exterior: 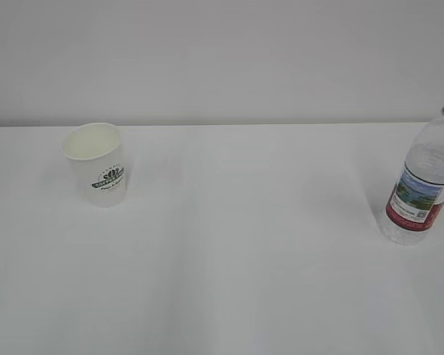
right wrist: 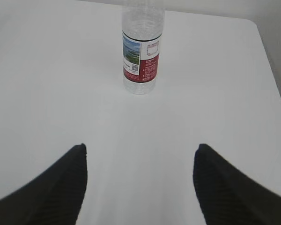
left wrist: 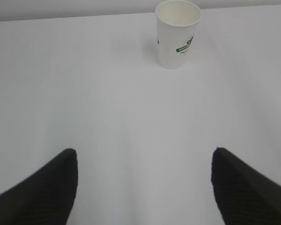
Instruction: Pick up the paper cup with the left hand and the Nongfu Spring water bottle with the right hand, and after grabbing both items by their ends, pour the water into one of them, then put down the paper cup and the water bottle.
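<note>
The white paper cup (exterior: 98, 164) with its dark green logo stands upright at the left of the white table (exterior: 237, 244). In the left wrist view the paper cup (left wrist: 177, 33) is far ahead, right of centre. My left gripper (left wrist: 144, 152) is open, with bare table between its fingers. The Nongfu Spring water bottle (exterior: 425, 182) stands upright at the right edge of the exterior view. The bottle (right wrist: 142, 49) is ahead of my right gripper (right wrist: 140, 147), which is open and holds nothing. Neither arm shows in the exterior view. No water stream is visible.
A plain pale wall (exterior: 222, 59) rises behind the table's far edge. In the right wrist view the table's rounded right corner (right wrist: 253, 26) and right edge lie well to the right of the bottle.
</note>
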Action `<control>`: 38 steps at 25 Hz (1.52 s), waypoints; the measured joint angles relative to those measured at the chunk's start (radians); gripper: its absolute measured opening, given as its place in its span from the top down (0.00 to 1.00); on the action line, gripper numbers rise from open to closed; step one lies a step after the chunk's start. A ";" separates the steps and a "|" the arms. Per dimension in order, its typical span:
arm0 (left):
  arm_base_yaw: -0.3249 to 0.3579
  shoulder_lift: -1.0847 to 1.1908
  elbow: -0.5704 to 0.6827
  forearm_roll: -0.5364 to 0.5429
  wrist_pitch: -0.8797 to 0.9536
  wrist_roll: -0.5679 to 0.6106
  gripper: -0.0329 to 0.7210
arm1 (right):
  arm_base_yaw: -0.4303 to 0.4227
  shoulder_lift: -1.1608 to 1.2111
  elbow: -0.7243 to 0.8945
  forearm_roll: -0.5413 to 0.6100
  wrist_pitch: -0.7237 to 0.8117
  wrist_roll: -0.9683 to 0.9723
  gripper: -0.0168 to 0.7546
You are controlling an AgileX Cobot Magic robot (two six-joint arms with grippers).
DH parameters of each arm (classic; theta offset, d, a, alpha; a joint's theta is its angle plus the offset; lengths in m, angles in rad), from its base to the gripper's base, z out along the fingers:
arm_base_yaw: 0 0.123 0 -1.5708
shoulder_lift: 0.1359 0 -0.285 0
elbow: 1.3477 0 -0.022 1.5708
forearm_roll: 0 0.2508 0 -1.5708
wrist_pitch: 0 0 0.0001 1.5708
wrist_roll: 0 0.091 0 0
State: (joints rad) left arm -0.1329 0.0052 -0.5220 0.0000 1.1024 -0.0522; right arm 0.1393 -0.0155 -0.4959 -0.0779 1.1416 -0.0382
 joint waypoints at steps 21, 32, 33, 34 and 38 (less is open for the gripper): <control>0.000 0.000 0.000 0.000 0.000 0.002 0.20 | 0.000 0.000 0.000 0.000 0.000 0.000 0.29; 0.000 0.000 0.000 0.000 0.000 0.002 0.24 | 0.000 0.000 0.000 0.000 0.000 0.000 0.28; 0.000 0.000 0.000 0.000 0.000 0.002 0.24 | 0.000 0.000 0.000 0.000 0.000 0.000 0.28; 0.000 0.000 0.000 0.000 0.000 0.002 0.24 | 0.000 0.000 0.000 0.000 0.000 0.000 0.28; 0.000 0.000 0.000 0.000 0.000 0.002 0.24 | 0.000 0.000 0.000 0.000 0.000 0.000 0.29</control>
State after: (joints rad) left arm -0.1329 0.0052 -0.5220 0.0000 1.1024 -0.0501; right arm 0.1393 -0.0155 -0.4959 -0.0779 1.1416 -0.0382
